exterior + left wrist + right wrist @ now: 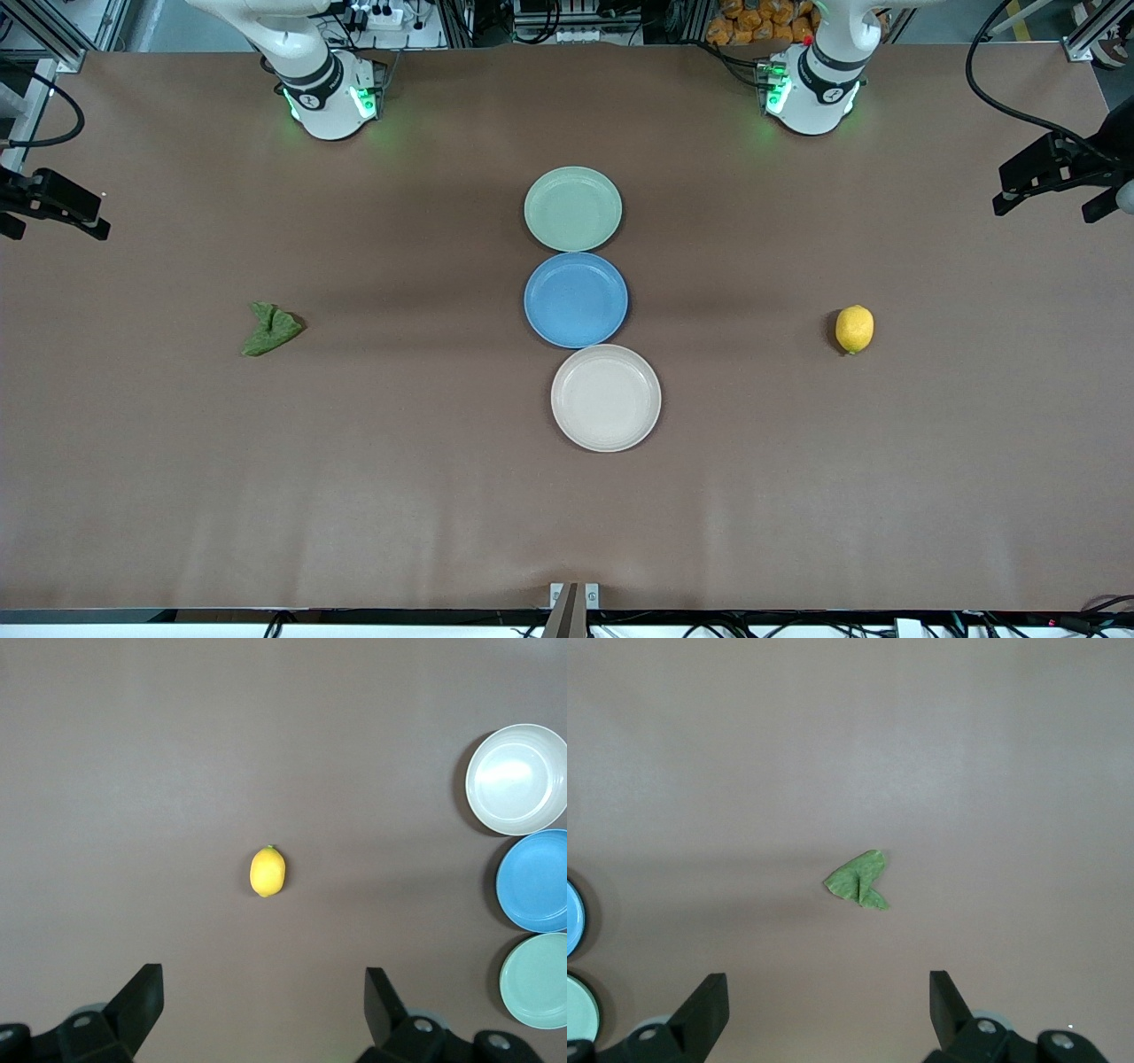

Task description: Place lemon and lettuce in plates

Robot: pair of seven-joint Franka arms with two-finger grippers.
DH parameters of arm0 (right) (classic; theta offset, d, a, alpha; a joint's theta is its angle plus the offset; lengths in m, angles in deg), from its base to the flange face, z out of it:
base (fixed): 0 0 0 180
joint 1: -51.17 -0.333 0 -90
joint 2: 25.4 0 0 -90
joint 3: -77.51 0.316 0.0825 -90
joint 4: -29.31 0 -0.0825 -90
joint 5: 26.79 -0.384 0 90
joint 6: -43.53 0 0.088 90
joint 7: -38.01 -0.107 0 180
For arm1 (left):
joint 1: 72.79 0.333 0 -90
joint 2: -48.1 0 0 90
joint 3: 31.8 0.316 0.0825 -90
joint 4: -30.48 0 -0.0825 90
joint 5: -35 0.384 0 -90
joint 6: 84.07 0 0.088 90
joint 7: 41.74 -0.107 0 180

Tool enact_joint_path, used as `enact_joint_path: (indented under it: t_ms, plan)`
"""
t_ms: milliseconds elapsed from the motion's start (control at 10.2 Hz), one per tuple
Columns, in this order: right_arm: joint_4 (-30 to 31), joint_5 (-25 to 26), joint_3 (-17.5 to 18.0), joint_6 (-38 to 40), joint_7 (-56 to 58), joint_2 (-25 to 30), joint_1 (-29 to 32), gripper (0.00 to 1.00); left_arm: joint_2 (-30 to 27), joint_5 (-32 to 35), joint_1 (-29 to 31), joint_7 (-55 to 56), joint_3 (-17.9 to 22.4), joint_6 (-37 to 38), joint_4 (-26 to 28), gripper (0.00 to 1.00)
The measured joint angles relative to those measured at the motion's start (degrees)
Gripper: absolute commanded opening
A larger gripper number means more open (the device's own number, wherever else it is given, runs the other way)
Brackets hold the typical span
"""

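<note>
Brown tabletop (425,496) held 3 plates; both grippers, left gripper (264,1001) and right gripper (828,1001), hung spread wide, empty. Best descend straight over lemon (267,871) and lettuce (858,880).

A blue plate (576,299) lies at mid-desk, round, shallow and upright, with nothing in it. It touches, or very nearly touches, a neighbouring dish at its edge farther from the front camera and at its nearer edge (contact cannot be confirmed). The desk (399,496) carries a plain brown covering, smooth and unmarked across the visible surface. A small metal bracket (573,596) sits at the desk's edge nearest the front camera, at the middle. Black cables (1001,97) run along the desk's edge at the left arm's end. Past the desk's edge farthest from the front camera, a heap of orange objects (762,22) is partly visible; their nature cannot be determined.
</note>
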Motion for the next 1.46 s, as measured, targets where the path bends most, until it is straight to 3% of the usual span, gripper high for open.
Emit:
enact_joint_path:
  t_ms: [780, 1463]
  plan:
    - [0.0, 0.02, -0.03, 0.17, 0.04, 0.0, 0.28, 1.0, 0.43, 0.0, -0.02, 0.05, -0.06, 0.1, 1.45, 1.0]
    - [0.0, 0.02, -0.03, 0.45, 0.22, 0.0, 0.74, 1.0, 1.23, 0.0, -0.22, 0.08, -0.31, -3.23, 7.46, 1.0]
